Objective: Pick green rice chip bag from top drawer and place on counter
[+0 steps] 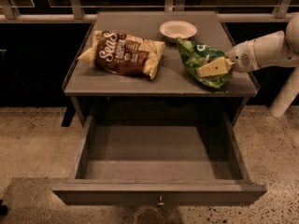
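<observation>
Currently: pale claw (pixel 208 69) opening to release the crinkled glossy green rice chip bag (pixel 194 52) | bag rests on flat dark grey counter (pixel 173 76), near right front edge | risk: opening fingers may snag foil, dragging bag off into the open grey-brown top drawer (pixel 159 193).

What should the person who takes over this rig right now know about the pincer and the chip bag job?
Pincer: over the right side of the counter, opening to release the green rice chip bag.
Green rice chip bag: out of the top drawer; it appears to rest on the counter near the right front corner, below a small white dish. A brown snack bag lies to its left.
Top drawer: pulled open.
Done: bag out and brought to the counter.
Left: finish opening the pincer and draw the arm away.
</observation>
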Motion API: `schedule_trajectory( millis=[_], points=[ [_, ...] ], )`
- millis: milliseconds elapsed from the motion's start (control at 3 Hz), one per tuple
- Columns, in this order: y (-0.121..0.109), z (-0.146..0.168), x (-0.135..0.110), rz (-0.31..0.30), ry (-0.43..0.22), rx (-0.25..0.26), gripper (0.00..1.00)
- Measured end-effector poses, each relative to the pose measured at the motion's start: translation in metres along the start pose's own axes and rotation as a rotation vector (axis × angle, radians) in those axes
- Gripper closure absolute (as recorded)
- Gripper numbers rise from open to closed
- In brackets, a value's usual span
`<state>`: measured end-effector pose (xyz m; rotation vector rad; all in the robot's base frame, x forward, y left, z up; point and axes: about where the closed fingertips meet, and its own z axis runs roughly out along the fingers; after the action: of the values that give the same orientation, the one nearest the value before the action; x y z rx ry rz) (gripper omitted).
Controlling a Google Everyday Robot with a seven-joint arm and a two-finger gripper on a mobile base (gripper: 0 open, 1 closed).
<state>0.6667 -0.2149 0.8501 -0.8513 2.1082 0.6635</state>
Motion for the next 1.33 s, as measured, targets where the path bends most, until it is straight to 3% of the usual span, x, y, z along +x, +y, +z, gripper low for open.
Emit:
schedule_trajectory(
  millis=[1000, 1333],
  points=[
    [0.0001, 0.0000, -0.0003, 0.000, 0.000, 0.000, 0.17],
    [0.0001, 0.0000, -0.0003, 0.000, 0.000, 0.000, 0.00]
  ],
)
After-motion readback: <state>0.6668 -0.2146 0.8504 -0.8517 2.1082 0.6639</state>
